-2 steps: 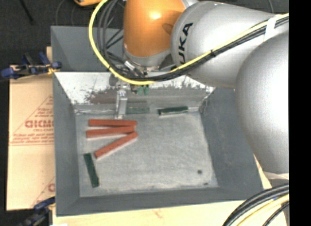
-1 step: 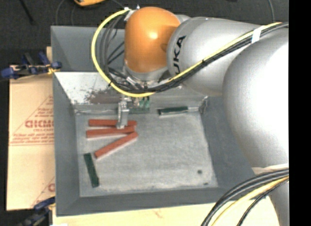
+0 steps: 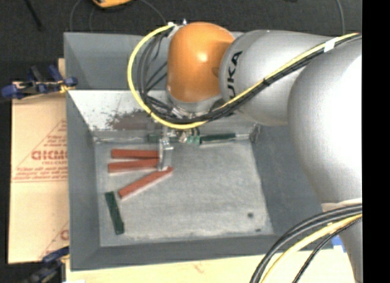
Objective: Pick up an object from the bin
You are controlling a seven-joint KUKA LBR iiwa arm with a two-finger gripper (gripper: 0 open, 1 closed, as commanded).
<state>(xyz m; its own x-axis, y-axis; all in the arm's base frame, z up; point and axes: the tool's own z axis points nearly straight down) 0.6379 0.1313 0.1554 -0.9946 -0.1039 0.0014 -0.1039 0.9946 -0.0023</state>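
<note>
Three red-brown sticks (image 3: pixel 133 165) lie on the floor of the bin (image 3: pixel 82 172), left of centre; two run roughly parallel, one above the other; the slanted stick (image 3: pixel 145 184) runs down-left just below them. The hand (image 3: pixel 165 157) hangs under the arm's orange cover (image 3: pixel 194 62), low over the right ends of these sticks; its tip looks to be at or just beside the spot where the lower parallel stick's end meets the slanted stick's upper end; contact not confirmable. Hand spread or pressed together: cannot tell from this view. A dark green stick (image 3: pixel 114 213) lies apart near the lower left corner; a second green stick (image 3: pixel 216 137) lies along the back wall, right of the hand.

Judgement: step in hand is closing on a red stick's end. To do it well: straddle one stick only, across its narrow width; the ends crowd here, so a double catch or a nudge is likely; reach the floor before closing, since the sticks lie flat; lift straight up.
</note>
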